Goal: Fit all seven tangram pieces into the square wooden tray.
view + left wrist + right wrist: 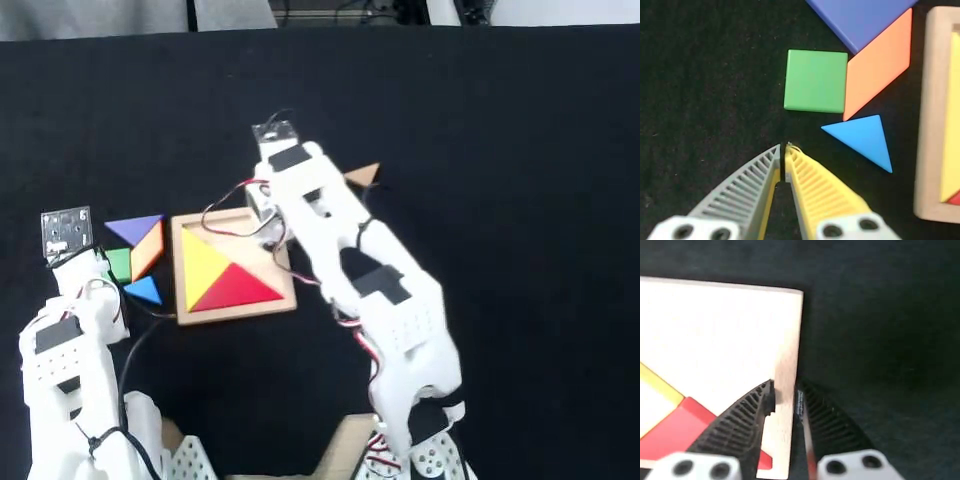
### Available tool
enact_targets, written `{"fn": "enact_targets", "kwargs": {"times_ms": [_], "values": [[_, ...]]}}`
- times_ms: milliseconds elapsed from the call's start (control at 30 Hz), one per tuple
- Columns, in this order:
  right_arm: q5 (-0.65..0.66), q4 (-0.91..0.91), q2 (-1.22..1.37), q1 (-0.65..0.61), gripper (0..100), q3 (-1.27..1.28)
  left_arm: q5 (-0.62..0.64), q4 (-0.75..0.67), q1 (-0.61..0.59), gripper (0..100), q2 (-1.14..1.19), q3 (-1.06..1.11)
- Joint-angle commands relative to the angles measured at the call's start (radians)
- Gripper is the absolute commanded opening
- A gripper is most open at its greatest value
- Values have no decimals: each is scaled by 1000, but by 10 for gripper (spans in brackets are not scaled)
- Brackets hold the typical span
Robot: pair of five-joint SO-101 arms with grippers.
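Observation:
The square wooden tray [236, 312] lies left of centre and holds a yellow triangle [203, 264] and a red triangle [240, 288]. Just left of it lie a purple triangle [135, 228], an orange parallelogram [148, 250], a green square [118, 265] and a blue triangle [143, 290]. A tan triangle [362, 176] lies apart at the back right. My right gripper [785, 399] straddles the tray's rim [790, 355] about midway along its right side, fingers closed on it. My left gripper [784, 150] is shut on nothing, on the cloth just short of the green square [816, 81] and blue triangle [862, 140].
A black cloth covers the whole table. The right arm [350, 270] stretches over the tray's right side. The left arm [65, 340] stands at the front left. Open cloth lies to the right and at the back.

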Motion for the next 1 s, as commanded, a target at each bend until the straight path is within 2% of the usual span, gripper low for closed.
{"fn": "enact_targets", "kwargs": {"times_ms": [0,267,467,700,833,967], "values": [[-2,5,-10,112,21,15,8,-15,-5,30,-17,-16],[34,3,-12,233,11,41,8,-15,-5,30,-17,-16],[32,8,-22,239,11,41,8,-78,-4,30,-18,19],[38,0,-111,210,34,111,8,-75,-2,32,-18,16],[40,8,-125,192,146,122,14,-71,-2,130,-18,18],[81,8,-128,170,166,117,14,-71,-2,221,-18,16]]}}
